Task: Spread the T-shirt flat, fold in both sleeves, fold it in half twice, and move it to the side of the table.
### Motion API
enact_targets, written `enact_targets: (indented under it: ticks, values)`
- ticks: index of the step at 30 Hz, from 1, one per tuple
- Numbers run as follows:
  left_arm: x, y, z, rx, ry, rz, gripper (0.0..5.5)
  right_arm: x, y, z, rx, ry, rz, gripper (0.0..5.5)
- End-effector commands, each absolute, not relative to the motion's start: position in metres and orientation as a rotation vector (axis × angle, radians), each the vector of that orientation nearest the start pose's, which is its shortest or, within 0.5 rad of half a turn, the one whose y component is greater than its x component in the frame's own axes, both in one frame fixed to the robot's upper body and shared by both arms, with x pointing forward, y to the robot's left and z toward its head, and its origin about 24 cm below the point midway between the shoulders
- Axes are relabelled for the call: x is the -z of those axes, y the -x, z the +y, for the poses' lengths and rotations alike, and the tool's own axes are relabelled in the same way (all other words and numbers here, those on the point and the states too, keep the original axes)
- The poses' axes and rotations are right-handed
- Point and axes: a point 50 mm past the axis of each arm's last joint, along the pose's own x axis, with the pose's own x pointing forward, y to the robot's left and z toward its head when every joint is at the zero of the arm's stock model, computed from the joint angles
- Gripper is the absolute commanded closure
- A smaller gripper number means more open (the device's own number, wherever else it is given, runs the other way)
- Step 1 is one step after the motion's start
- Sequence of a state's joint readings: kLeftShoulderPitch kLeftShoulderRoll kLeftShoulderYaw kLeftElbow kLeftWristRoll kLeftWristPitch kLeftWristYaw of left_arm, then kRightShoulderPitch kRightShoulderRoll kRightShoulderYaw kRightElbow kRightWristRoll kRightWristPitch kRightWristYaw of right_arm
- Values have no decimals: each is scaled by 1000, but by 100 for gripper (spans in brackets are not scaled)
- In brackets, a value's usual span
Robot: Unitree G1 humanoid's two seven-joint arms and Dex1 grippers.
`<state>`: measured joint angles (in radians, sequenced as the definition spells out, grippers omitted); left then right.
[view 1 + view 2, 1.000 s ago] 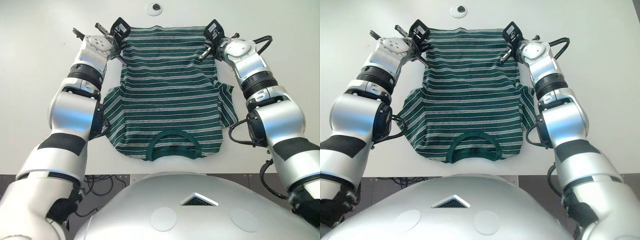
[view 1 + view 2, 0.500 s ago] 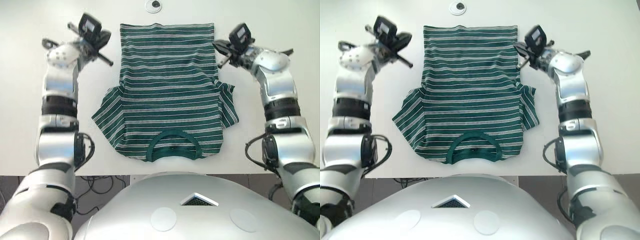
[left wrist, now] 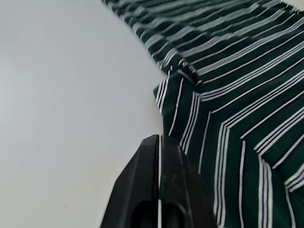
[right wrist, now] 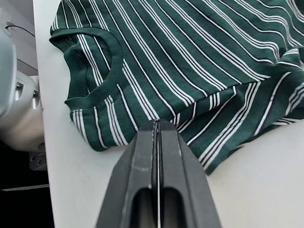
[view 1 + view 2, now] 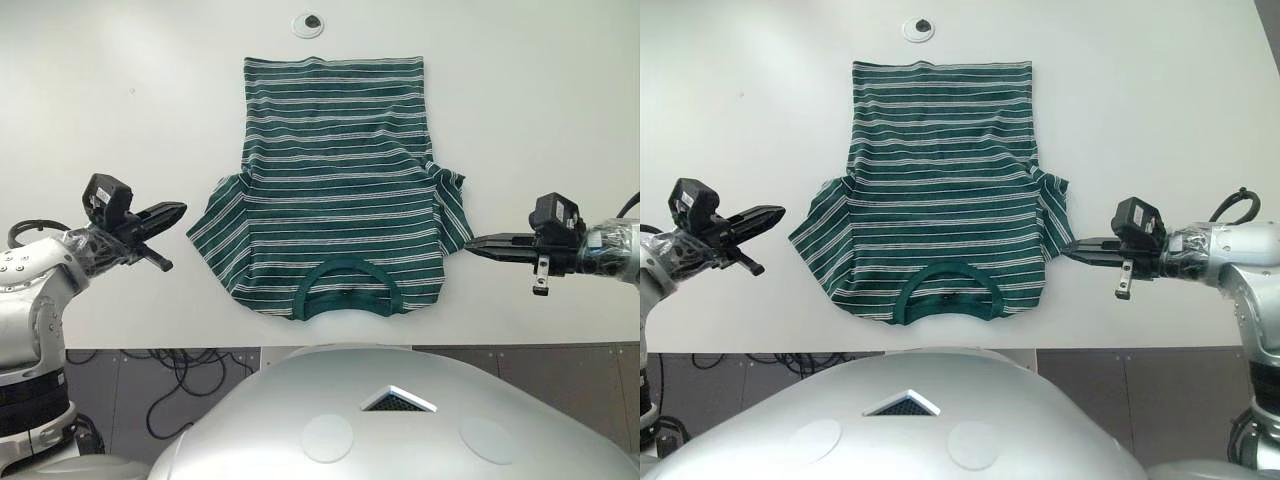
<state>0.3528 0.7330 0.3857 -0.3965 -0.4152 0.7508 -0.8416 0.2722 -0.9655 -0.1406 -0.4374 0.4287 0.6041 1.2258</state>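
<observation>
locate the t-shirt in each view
left eye view: T-shirt mid-picture, collar toward the robot
right eye view: T-shirt mid-picture too
left wrist view: T-shirt beyond the left fingers
right wrist view: T-shirt beyond the right fingers
shared landmark: the white table

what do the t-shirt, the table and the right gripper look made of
T-shirt: soft matte knit, likely cotton jersey; it lies limp, wrinkled, with a ribbed collar. Table: smooth white, faint sheen, probably laminate or painted board. Right gripper: hard black, slight sheen, fine scuffs; plastic or coated metal, unclear which.

T-shirt (image 5: 338,200) dark green (white stripes); table (image 5: 120,120) white.
</observation>
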Motion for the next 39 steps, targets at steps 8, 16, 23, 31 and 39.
enact_targets:
  ticks: [8,16,23,31,39]
  values:
    - [-71,-156,278,617,-128,743,548,-51,-182,-234,-1045,391,798,550]
    - [-54,-153,280,577,-154,781,548,-24,-165,-265,-1026,517,1032,550]
    - [-51,-148,282,540,-146,784,548,-39,-169,-298,-961,569,1068,550]
    - [-47,-151,277,517,-57,771,524,-57,-179,-279,-991,441,926,550]
    - [-59,-154,289,460,-19,733,424,-83,-189,-265,-1027,312,814,550]
